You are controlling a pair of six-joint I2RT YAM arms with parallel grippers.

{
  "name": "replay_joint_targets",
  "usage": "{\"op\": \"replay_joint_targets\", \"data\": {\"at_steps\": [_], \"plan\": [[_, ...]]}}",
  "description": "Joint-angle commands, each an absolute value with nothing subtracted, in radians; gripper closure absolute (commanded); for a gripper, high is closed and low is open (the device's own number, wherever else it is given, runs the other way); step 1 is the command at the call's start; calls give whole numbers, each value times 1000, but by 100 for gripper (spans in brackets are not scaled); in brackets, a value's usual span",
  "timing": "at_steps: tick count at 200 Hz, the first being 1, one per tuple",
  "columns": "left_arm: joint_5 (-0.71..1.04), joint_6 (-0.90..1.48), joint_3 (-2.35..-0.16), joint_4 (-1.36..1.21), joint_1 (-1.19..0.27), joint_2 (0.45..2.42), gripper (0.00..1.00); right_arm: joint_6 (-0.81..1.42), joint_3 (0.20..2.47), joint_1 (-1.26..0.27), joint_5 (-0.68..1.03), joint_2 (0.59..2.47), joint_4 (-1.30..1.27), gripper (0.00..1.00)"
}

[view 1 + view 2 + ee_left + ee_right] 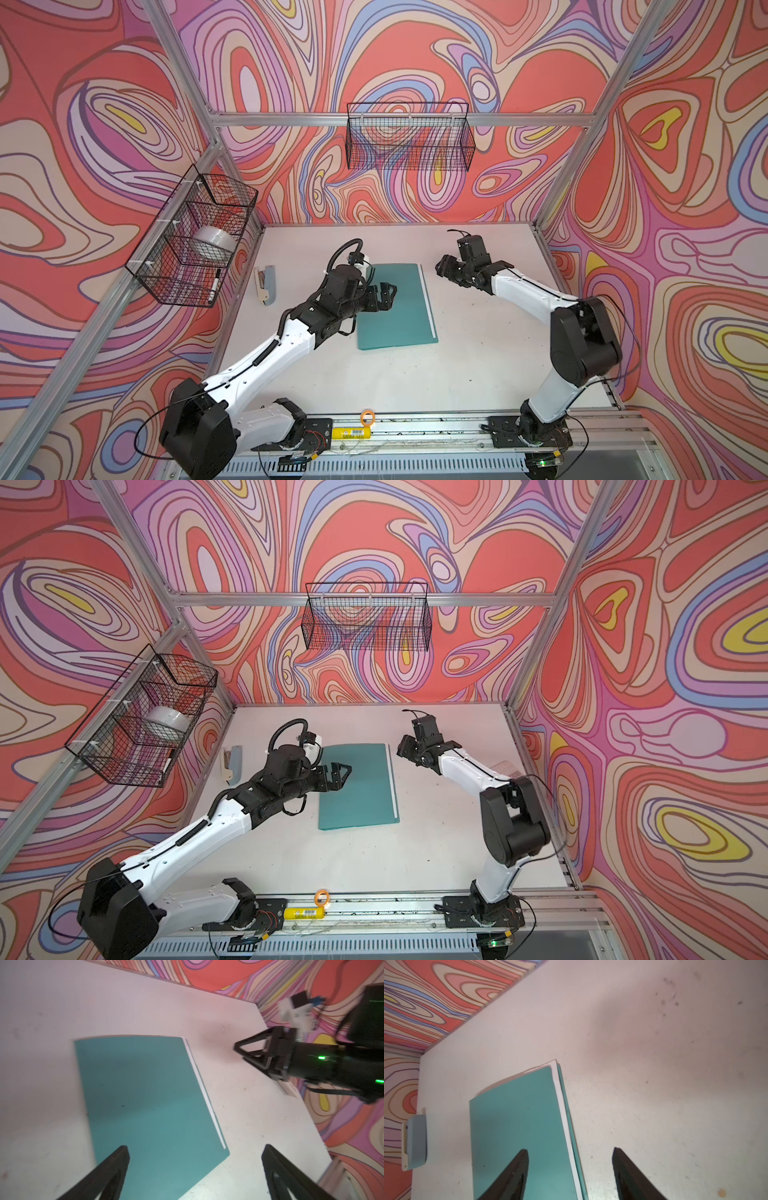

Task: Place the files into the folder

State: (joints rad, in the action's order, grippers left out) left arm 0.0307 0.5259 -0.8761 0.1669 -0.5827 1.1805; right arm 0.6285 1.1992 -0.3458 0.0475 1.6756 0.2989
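Although 1 folder point(399, 307) lies shut and flat mid-table point(478, 353), the files point(564, 1126) inside show only as 1 thin white strip along its open edge, so their number cannot be told. Of the 2 grippers above it, the left gripper point(195, 1150) has its jaws wide apart and the right gripper point(570, 1151) has them apart; both are empty. 1 stapler point(266, 284) lies well to the left.

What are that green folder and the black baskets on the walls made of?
The folder looks like thin matte card or plastic sheet: flat, dull teal, slightly bowed cover; which one is unclear. White paper files peek out at its edge. The back basket and side basket look like black-coated metal wire, an open see-through grid.
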Motion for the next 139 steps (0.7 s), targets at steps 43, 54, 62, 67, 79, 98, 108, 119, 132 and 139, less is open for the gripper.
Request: {"op": "replay_joint_targets", "data": {"at_steps": [43, 54, 62, 67, 79, 98, 108, 119, 132, 139], "plan": [[-670, 43, -449, -438, -579, 1044, 0, 458, 1054, -357, -34, 1370, 389, 2], [-736, -30, -406, -562, -553, 1052, 0, 448, 1052, -357, -54, 1356, 411, 2], [-729, -81, -375, -637, -513, 1064, 0, 437, 1045, -359, -80, 1345, 414, 2], [-706, -94, -359, -665, -471, 1079, 0, 427, 1036, -359, -97, 1337, 409, 2], [-654, -46, -343, -671, -355, 1132, 0, 412, 1005, -360, -139, 1313, 377, 1], [-539, 43, -296, -780, -200, 1246, 0, 383, 931, -362, -193, 1268, 288, 1], [-530, 43, -273, -887, -165, 1320, 0, 359, 883, -363, -219, 1240, 224, 1], [-511, 9, -232, -1073, -140, 1401, 0, 319, 827, -363, -252, 1209, 156, 2], [-439, 42, -210, -1179, -93, 1469, 0, 268, 772, -363, -331, 1190, 90, 2], [-402, 46, -207, -1150, -89, 1454, 0, 244, 738, -364, -395, 1188, 36, 1]]}}
